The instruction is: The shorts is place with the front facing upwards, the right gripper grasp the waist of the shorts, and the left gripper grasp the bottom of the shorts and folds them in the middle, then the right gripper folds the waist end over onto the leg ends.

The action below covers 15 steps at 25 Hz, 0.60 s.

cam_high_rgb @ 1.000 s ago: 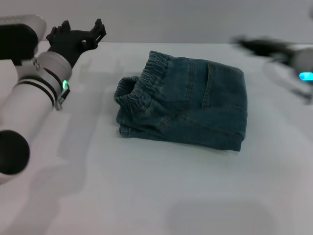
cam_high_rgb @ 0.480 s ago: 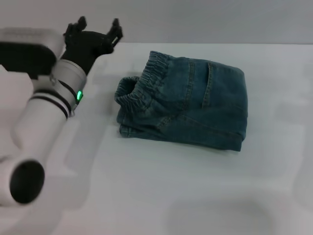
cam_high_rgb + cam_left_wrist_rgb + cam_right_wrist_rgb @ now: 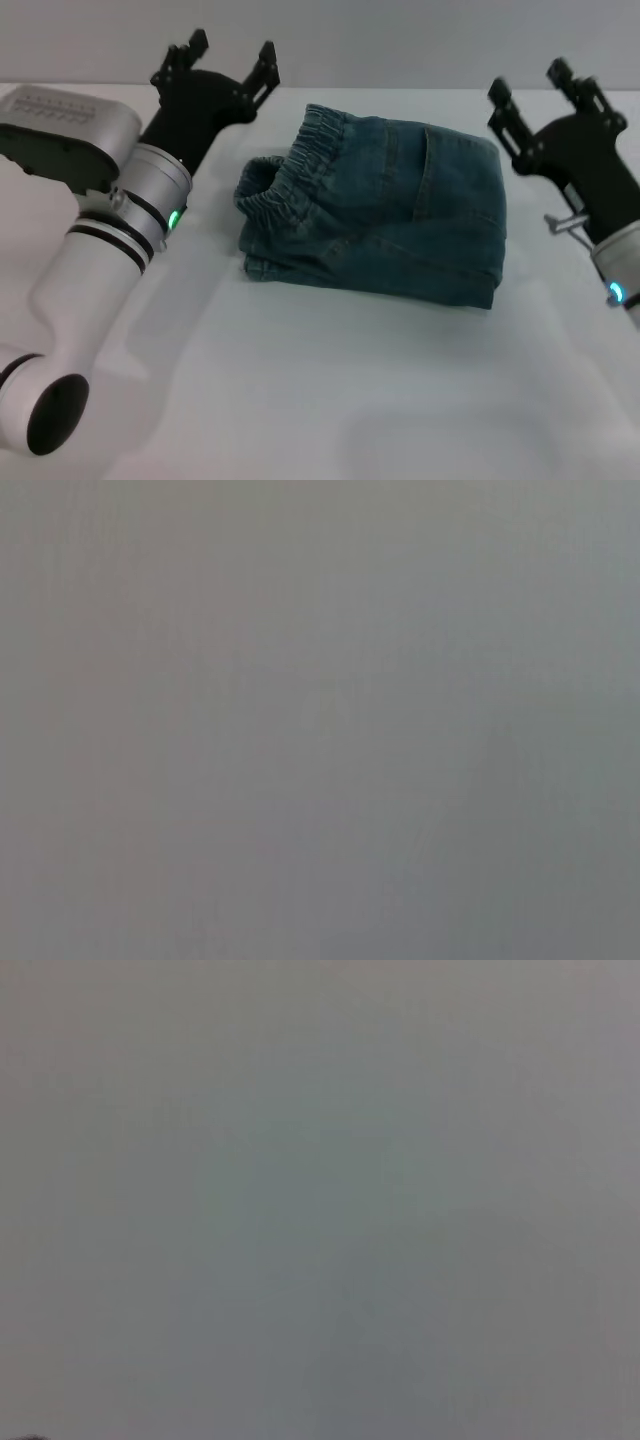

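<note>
- Left gripper (image 3: 226, 62): jaws spread and holding nothing. It hangs above the far-left part of the worktop (image 3: 330, 400), just left of the shorts (image 3: 375, 205) and clear of the denim.
- Right gripper (image 3: 540, 85): jaws spread and holding nothing. It stands at the right edge of the scene, near the right side of the shorts without touching them.
- Change noted: one second ago the left gripper sat farther left, and the right arm showed only as a streak at the far right. Half a second ago the right arm was out of sight altogether. Both grippers now flank the garment with fingers pointing away from the robot. The shorts have not shifted in that time.
- Shorts: they lie at the centre of the worktop as a compact folded bundle. The elastic waist (image 3: 300, 160) is puckered along the far-left side, and a smooth folded edge runs down the right. The leg ends cannot be made out; I judge them tucked beneath the upper layer.
- Judgement on the task: both folds appear complete, and neither gripper has hold of the cloth. The arms are still moving.
- Containers: none in view.
- Wrist views: both show plain grey and add nothing.
</note>
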{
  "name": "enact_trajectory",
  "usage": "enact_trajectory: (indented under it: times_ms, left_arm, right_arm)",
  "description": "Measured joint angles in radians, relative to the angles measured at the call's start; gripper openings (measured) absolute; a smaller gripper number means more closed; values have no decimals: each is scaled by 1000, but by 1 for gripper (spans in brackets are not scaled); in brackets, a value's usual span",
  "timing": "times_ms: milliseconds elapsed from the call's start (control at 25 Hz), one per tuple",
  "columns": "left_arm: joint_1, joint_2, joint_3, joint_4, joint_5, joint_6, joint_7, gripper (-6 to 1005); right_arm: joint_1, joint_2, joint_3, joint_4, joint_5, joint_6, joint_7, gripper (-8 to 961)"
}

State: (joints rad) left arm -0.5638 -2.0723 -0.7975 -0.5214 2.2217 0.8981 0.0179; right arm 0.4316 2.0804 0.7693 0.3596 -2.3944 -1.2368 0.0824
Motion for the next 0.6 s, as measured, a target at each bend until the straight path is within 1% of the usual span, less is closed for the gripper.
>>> enact_trajectory:
  times_ms: [160,320,440,520,600]
  left_arm:
    - [-9,0,32,14,1,-20,-1,842]
    - [-13,0,79,9,2,-26,-11,841]
    - [-28,0,125,13,3,-30,-26,841]
    - [-39,-1,181,15,3,-32,-36,842]
    - [-43,-2,232,6,3,-23,-39,842]
  right_arm:
    - [-37,5,-16,28,3,31,-17,655]
    - [-38,7,-12,30,49,128,-7,655]
    - [-37,6,-13,26,142,154,-3,529]
    - [-40,2,-16,18,172,155,-4,445]
    - [-46,-1,-15,0,177,153,-6,293]
